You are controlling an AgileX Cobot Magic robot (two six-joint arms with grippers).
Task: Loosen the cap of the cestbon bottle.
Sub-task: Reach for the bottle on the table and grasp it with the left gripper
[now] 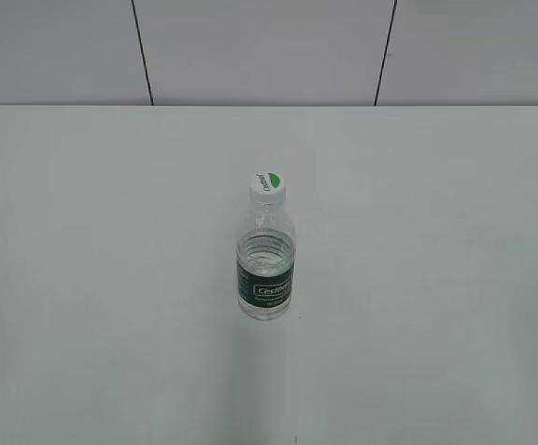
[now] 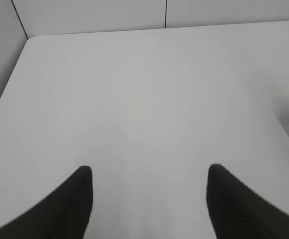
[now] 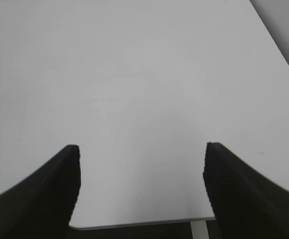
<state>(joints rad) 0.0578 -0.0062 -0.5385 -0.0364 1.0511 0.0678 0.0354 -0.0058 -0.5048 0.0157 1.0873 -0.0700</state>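
The cestbon bottle (image 1: 266, 269) stands upright near the middle of the white table (image 1: 93, 278), a little toward the near side, with nothing else touching it. Its cap (image 1: 268, 185) sits on the neck, white with a green crescent on top (the lettering there is too small to read). The dark green label band wraps the lower body, and the clear plastic above it shows ribbing at the shoulder.

Neither arm appears in the exterior view. In the left wrist view the left gripper (image 2: 148, 199) hangs above bare table with its two dark fingers (image 2: 65, 209) spread wide and nothing between them; a sliver of the bottle's base and label shows at the far right edge of that view, well apart from the gripper. In the right wrist view the right gripper (image 3: 140, 184) is likewise spread wide and empty, over the table close to its near edge.
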